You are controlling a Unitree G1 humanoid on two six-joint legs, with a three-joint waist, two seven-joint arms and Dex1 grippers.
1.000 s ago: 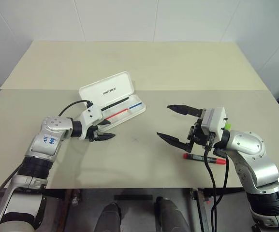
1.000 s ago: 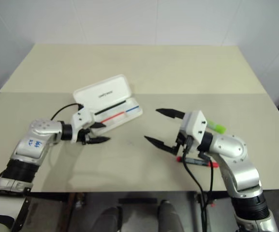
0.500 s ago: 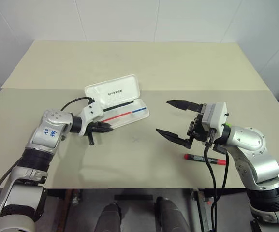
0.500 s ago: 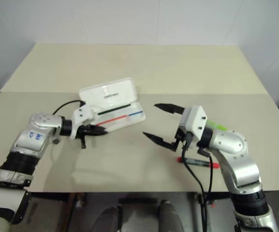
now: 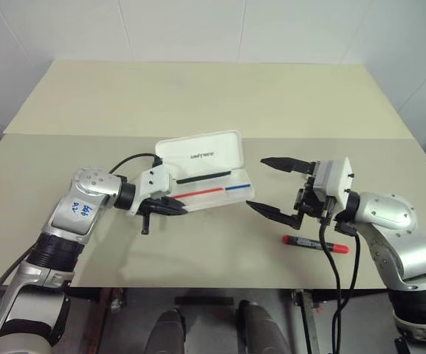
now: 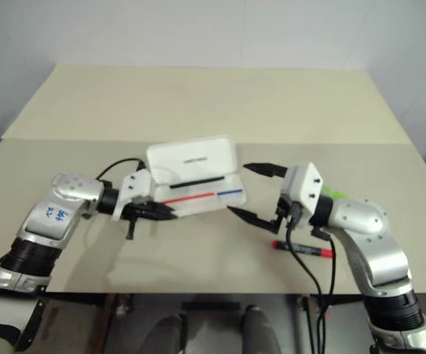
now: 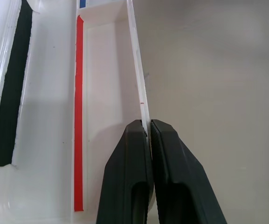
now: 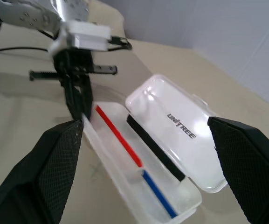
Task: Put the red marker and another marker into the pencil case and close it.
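Pinched tight on the near rim of the pencil case [image 5: 211, 181], the left gripper [image 5: 174, 208] had its two black fingers [image 7: 139, 177] pressed together with the thin white wall caught between them. The case lay open on the table [image 5: 198, 96], near the middle, with its lid tipped up at the back and red, blue and black stripes showing inside. No marker was in it. Just to the right of the case hung the right gripper [image 5: 277, 188], its fingers spread wide apart and holding nothing, pointing across at the case. On the table right below that arm lay the red marker [image 5: 315, 243], flat on its side, near the front edge and apart from the case. A bit of the light green marker [image 6: 334, 195] peeked out behind the right arm. To me it looked like the job was at the getting-ready step: the left gripper had hold of the case to place or steady it, and no marker was packed yet. Next, I thought, the right gripper would need to dip down to the red marker, close on it and carry it over to the open case.
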